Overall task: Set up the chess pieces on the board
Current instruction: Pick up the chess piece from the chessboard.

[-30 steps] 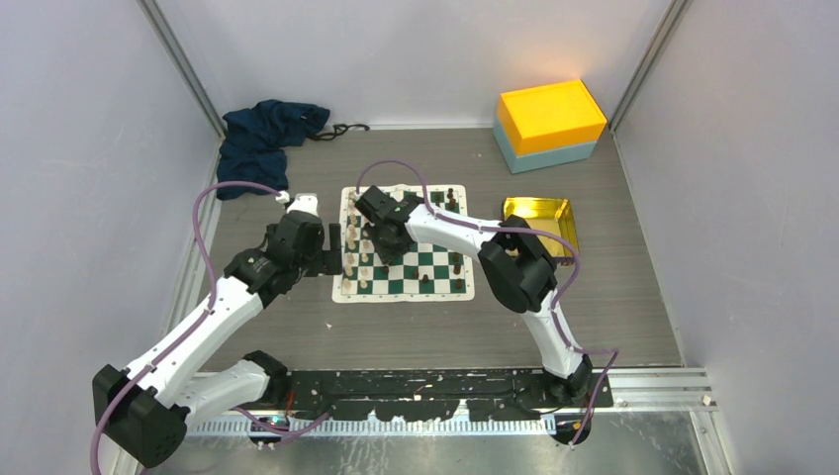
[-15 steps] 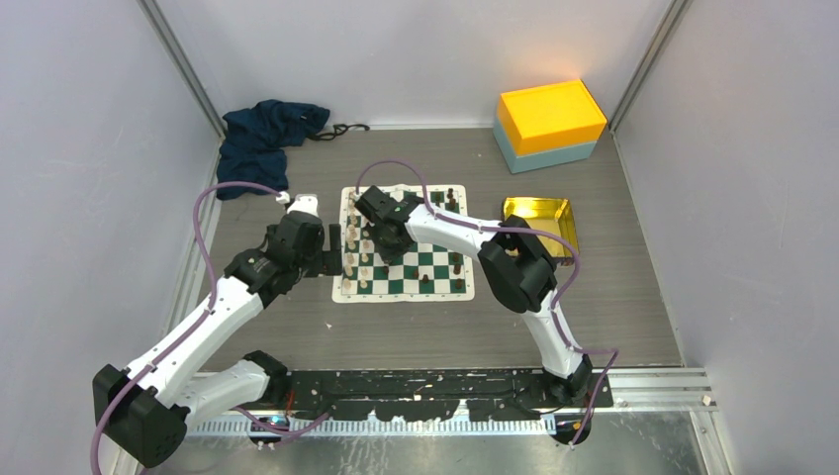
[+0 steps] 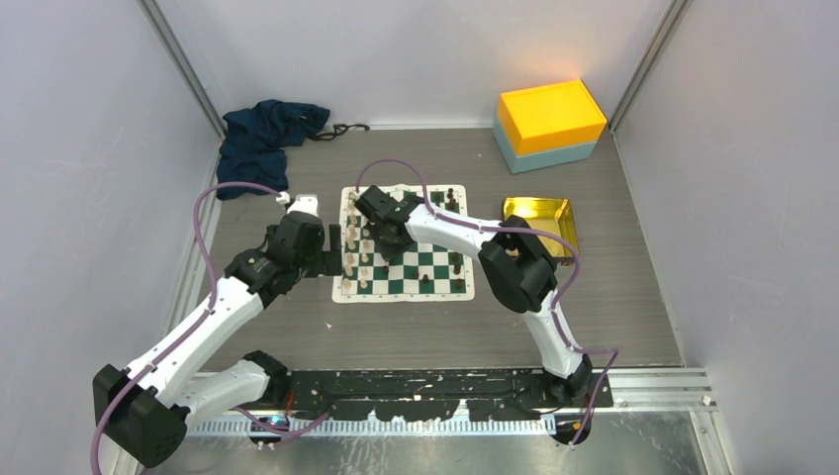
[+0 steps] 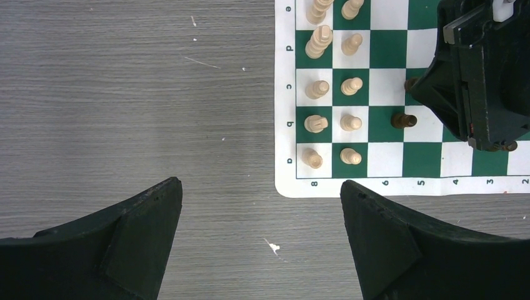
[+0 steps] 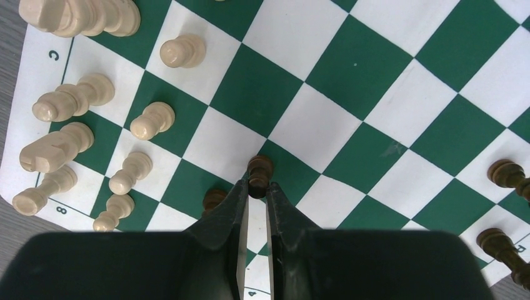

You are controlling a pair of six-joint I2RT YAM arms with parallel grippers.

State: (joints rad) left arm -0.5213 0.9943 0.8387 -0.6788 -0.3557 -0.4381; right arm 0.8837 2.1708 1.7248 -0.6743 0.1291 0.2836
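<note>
The green and white board (image 3: 401,295) lies mid-table. Cream chess pieces (image 5: 180,50) stand in two rows along its left edge. A few dark ones (image 5: 505,172) stand on the right side. My right gripper (image 5: 257,187) is low over the board, shut on a dark pawn (image 5: 259,169) pinched between its fingertips. I cannot tell whether the pawn's base touches the board. Another dark pawn (image 5: 214,199) stands just left of the fingers. My left gripper (image 4: 261,187) hangs open and empty over bare table, off the board's (image 4: 385,86) near left corner.
A gold tray (image 3: 539,213) sits right of the board, with an orange and teal box (image 3: 549,124) behind it. A dark blue cloth (image 3: 262,139) lies at the back left. In the left wrist view the right arm's black wrist (image 4: 484,81) looms over the board.
The right gripper's fingers have drawn together on the dark pawn. Both arms otherwise stay where they were.
</note>
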